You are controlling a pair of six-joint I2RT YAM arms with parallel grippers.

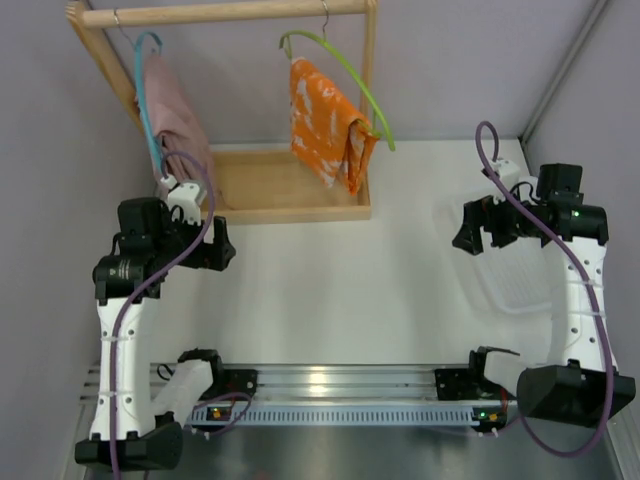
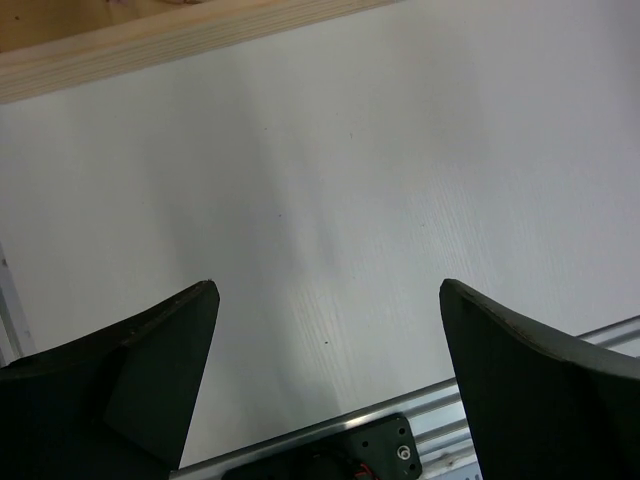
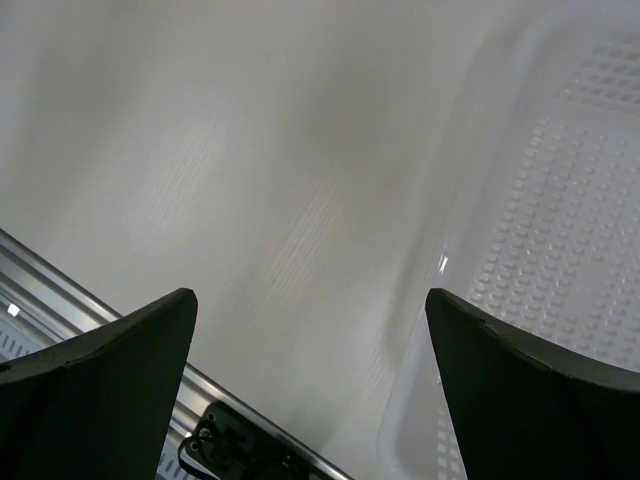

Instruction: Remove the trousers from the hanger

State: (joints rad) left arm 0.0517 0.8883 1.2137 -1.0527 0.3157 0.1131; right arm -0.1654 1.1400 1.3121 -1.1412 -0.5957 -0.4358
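In the top view the orange trousers (image 1: 325, 125) with a white pattern hang over a green hanger (image 1: 345, 70) on the wooden rack's rail (image 1: 225, 12). The dusty pink trousers (image 1: 178, 112) hang over a blue hanger (image 1: 146, 95) at the rack's left. My left gripper (image 1: 222, 245) is open and empty, high over the table right of the rack's base; its wrist view shows both fingers (image 2: 160, 350) wide apart over bare table. My right gripper (image 1: 468, 232) is open and empty at the right, its fingers (image 3: 130, 350) wide apart beside a white basket.
A wooden rack base (image 1: 285, 185) lies at the back; its edge (image 2: 150, 40) shows in the left wrist view. A white perforated basket (image 1: 520, 290) sits under the right arm and also shows in the right wrist view (image 3: 560, 230). The metal mounting rail (image 1: 340, 385) runs along the near edge.
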